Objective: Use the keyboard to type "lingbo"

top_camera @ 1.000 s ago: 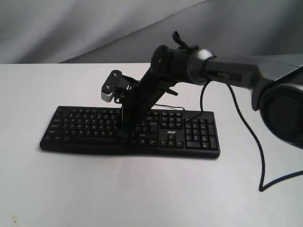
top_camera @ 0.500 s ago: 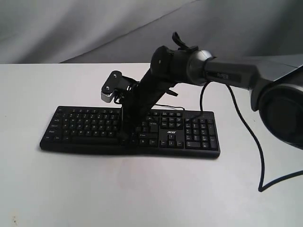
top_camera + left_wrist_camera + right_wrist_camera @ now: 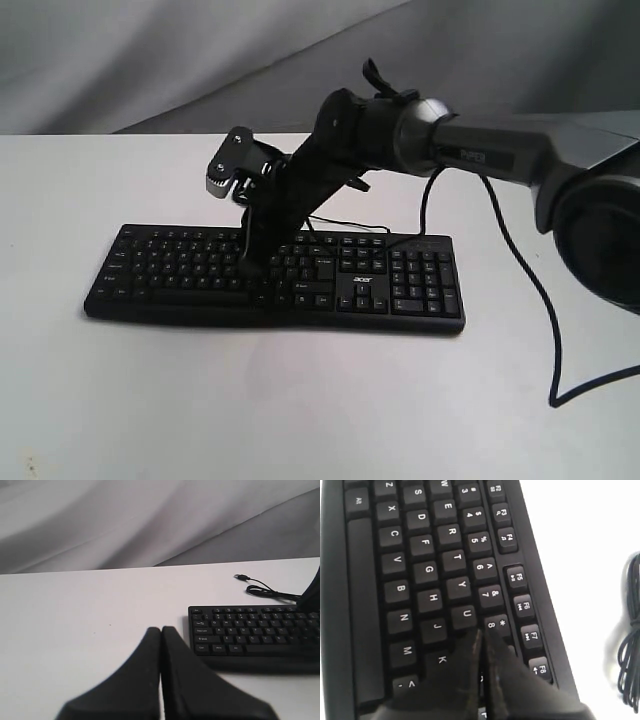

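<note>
A bare stretch of the flat white counter [image 3: 300,400] is seen nearest, and on it, towards the middle, the wide black full-size keyboard with number pad and small white key legends [image 3: 180,270] is laid flat, its long edge running across the exterior view. The right gripper [image 3: 481,632], black and tapered, is brought steeply down onto the letter block, left of the keyboard's middle. Its jaws are clenched together with nothing between them, and their tips are set just past the U key, between the 8 and the K; the key beneath is probably the I, though its legend is hidden and contact cannot be confirmed. The left gripper [image 3: 161,630], likewise black, is held over bare counter off the keyboard's left end, apart from it, its jaws also pressed shut on nothing. Behind the keyboard a thin black cable [image 3: 265,587] is trailed loosely across the counter. Farthest back, a creased grey cloth backdrop [image 3: 150,60] is hung.
</note>
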Controlling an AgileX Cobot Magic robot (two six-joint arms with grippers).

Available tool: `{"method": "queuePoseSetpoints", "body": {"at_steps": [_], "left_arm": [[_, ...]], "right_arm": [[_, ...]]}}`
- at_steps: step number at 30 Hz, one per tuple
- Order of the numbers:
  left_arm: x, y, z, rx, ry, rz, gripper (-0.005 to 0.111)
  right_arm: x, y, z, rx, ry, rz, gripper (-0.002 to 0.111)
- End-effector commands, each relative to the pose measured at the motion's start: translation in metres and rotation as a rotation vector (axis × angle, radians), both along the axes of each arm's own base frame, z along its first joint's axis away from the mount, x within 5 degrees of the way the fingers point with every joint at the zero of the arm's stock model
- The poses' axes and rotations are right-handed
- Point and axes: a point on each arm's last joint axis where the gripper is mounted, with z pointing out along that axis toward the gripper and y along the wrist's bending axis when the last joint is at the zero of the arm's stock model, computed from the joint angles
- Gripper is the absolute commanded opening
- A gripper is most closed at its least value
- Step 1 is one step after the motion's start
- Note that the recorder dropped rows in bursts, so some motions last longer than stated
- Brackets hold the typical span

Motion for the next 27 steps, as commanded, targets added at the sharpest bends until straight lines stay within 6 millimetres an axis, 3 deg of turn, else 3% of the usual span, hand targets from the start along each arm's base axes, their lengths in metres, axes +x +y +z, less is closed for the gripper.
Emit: {"method": "queuePoseSetpoints", "body": {"at_steps": [1,27], "left_arm": [[0.0000,-0.0001,-0.0008,-0.005,-0.006,0.000,0.001],[0.0000,-0.0001,-0.0008,-0.005,-0.006,0.000,0.001]], "right_arm": [[-0.0005,0.0040,0.0016,0.019,-0.012,0.007,0.000],[0.0015,0.0063,-0.0069,0.040,-0.012,-0.004,0.000]]}}
